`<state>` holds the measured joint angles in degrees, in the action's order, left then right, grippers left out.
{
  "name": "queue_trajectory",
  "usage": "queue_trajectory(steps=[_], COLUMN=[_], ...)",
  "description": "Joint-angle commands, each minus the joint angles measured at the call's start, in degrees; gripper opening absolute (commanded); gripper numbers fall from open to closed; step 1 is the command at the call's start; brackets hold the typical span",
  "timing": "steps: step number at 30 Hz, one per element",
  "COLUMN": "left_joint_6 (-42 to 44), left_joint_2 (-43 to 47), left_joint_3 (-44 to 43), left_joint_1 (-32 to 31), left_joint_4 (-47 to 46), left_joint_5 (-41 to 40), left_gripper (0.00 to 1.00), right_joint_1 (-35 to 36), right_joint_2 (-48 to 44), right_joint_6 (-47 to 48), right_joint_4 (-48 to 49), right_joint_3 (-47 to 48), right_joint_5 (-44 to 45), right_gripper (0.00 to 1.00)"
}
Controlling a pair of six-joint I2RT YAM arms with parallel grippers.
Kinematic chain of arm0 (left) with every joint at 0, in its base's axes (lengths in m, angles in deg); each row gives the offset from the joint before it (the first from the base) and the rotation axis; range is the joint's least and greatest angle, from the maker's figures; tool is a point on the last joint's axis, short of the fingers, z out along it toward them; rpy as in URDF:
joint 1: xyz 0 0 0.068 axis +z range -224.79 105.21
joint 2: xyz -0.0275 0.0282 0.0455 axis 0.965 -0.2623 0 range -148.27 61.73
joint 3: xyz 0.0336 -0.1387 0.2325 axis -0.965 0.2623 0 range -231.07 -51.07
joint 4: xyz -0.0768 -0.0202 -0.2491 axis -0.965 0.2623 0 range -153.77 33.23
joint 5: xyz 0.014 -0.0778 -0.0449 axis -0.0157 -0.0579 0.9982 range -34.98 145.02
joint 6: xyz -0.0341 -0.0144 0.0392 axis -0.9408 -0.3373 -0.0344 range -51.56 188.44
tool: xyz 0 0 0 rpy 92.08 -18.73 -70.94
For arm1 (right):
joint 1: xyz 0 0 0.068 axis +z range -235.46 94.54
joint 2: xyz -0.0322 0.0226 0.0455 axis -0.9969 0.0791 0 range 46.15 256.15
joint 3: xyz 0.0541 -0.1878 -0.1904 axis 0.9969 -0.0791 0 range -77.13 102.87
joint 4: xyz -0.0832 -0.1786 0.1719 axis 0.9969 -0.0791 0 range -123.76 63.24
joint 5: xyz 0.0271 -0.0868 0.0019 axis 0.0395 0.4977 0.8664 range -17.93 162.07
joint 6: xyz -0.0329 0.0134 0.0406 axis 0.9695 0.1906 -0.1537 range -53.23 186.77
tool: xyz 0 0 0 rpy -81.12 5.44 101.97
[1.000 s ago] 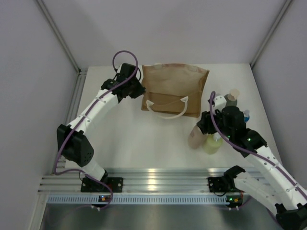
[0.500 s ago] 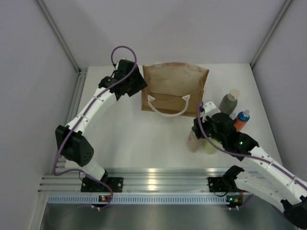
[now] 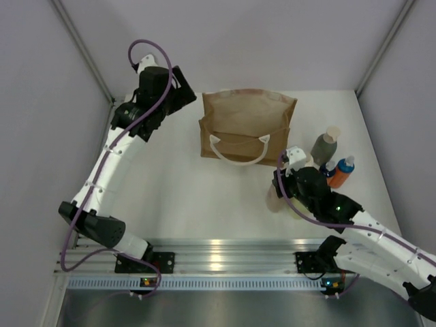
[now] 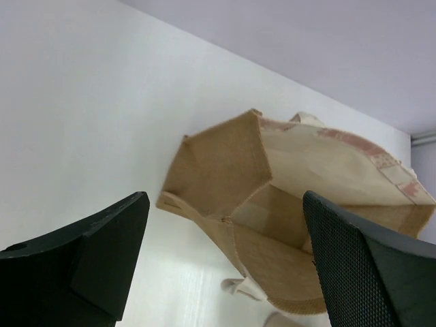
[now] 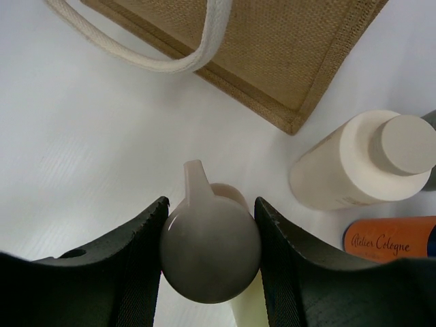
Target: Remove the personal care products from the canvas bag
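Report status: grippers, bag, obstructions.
Left gripper open, clear of canvas bag. Right gripper shut on pump-cap bottle, outside bag. No obstruction seen.

white table [image 3: 204, 197], canvas bag [image 3: 248, 126], six bottles [image 3: 325, 145] beside it

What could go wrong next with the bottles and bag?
The right gripper pinches the pinkish-brown bottle by its round cap only, so it might slip. The cream bottle stands close by; a swing could knock it over. The left gripper is open, off the canvas bag, so the bag may flop.
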<state>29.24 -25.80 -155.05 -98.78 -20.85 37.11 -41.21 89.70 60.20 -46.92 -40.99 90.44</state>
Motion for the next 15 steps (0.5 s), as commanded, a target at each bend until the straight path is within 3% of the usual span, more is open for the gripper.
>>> queue_trajectory(steps=[1,2,3,6,15], left_joint_6=[5.79,6.32,6.85,8.52,12.74], left_joint_2=[3.76,4.29,4.55,5.87,11.32], left_joint_3=[-3.15,-3.24,-3.07,-1.67,6.51], left_joint_1=[0.96,1.05,1.05,1.05,1.14], left_joint_4=[1.91,2.08,2.08,2.08,2.35], left_joint_5=[-7.40,-7.75,-7.67,-7.66,-8.45], left_gripper=[0.99,0.99,0.99,0.99,0.99], right_joint_1=[1.54,1.63,1.80,1.81,1.63], right_joint_2=[-1.89,-1.89,-1.89,-2.59,-2.86], right_joint_6=[-2.57,-2.83,-3.10,-3.19,-0.81], right_joint_4=[7.95,7.86,7.51,6.98,0.66], right_joint_3=[0.07,0.07,0.59,2.52,15.52], right_joint_5=[1.49,1.32,1.40,1.84,8.95], right_gripper=[0.30,0.35,0.53,0.79,0.93])
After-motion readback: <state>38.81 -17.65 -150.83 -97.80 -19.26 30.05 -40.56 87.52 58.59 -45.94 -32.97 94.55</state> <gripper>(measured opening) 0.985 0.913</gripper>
